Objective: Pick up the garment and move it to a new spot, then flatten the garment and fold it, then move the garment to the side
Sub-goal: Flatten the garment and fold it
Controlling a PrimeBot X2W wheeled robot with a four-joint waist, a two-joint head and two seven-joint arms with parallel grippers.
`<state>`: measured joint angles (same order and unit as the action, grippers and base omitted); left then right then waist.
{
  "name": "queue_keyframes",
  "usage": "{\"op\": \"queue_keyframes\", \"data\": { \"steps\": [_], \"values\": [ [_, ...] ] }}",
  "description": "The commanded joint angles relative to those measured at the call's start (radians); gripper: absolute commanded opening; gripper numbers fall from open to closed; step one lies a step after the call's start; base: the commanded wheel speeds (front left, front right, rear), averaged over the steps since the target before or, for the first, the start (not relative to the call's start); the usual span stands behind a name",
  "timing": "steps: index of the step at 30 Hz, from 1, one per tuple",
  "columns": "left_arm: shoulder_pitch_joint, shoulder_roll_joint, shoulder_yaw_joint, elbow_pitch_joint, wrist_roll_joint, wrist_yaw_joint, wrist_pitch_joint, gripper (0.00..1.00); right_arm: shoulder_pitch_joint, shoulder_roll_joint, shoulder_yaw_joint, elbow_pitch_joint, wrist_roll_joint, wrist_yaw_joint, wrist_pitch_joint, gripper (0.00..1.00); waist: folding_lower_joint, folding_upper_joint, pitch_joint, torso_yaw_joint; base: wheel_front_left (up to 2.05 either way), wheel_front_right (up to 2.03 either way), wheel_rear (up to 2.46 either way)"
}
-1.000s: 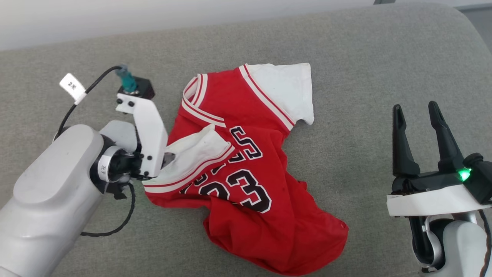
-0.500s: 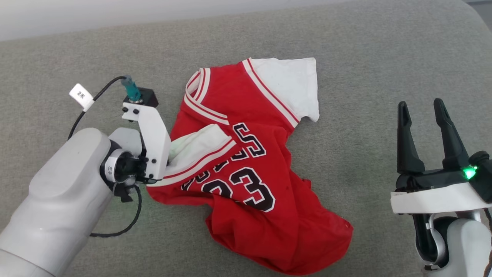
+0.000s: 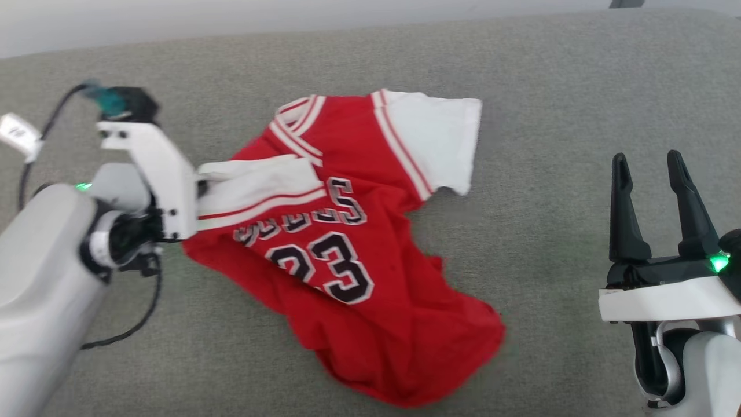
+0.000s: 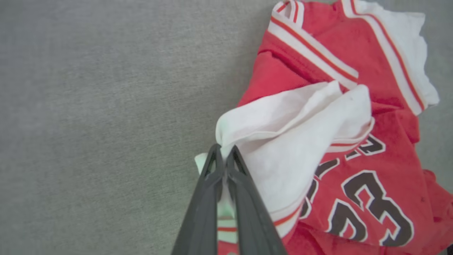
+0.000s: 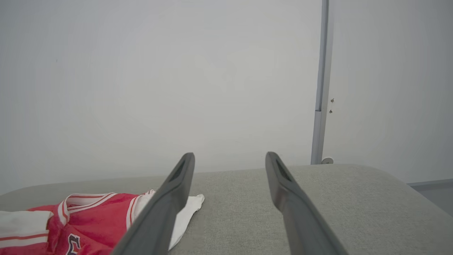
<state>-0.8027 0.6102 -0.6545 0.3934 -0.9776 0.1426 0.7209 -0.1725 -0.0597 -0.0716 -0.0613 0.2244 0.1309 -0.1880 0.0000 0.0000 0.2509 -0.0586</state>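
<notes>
Though spread wide a second ago, now pressed together on cloth: so with the left gripper (image 4: 223, 155). Pinches a fold of the near white sleeve (image 4: 290, 148) of the garment (image 3: 347, 324) between the fingertips, plainly seen from the left wrist. Has drawn that sleeve out leftward, away from the collar, and flatter than before, baring more of the black lettering above the 23. Has dragged the red body a little after it, blurred in the head view. Rests otherwise on the grey cushion (image 3: 550, 87), with the far white sleeve (image 3: 440, 139) flat toward the top and the hem crumpled toward the bottom. For the right gripper (image 3: 646, 155), no change: with jaws spread, holding nothing, well apart from the cloth at lower right.
</notes>
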Motion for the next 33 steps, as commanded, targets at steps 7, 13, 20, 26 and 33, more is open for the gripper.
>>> {"op": "queue_keyframes", "data": {
  "steps": [7,13,20,26,33],
  "values": [
    [0.163,0.077,0.061,-0.094,-0.052,0.067,-0.051,0.0,0.008,0.006,-0.003,-0.015,-0.001,0.0,0.011,1.0,0.0,0.0,0.004,0.027,0.0,0.0,0.0],
    [0.231,0.091,0.05,-0.105,-0.063,0.053,-0.049,0.91,-0.004,0.005,-0.002,-0.02,-0.005,0.0,0.019,1.0,0.0,0.0,0.008,0.039,0.0,0.0,0.0],
    [0.159,0.088,0.023,-0.101,-0.034,0.028,-0.008,1.0,-0.005,-0.003,0.009,-0.024,-0.003,0.0,0.026,1.0,0.0,0.0,0.002,0.031,0.0,0.0,0.0],
    [0.081,0.08,-0.014,-0.119,-0.005,0.014,0.05,1.0,0.004,-0.004,0.012,-0.027,0.001,0.0,0.029,1.0,0.0,0.0,-0.001,0.017,0.0,0.0,0.0],
    [0.047,0.048,-0.054,-0.074,0.013,-0.001,0.093,1.0,0.004,-0.003,0.018,-0.025,0.008,0.0,0.027,1.0,0.0,0.0,0.003,-0.001,0.0,0.0,0.0]
  ]
}}
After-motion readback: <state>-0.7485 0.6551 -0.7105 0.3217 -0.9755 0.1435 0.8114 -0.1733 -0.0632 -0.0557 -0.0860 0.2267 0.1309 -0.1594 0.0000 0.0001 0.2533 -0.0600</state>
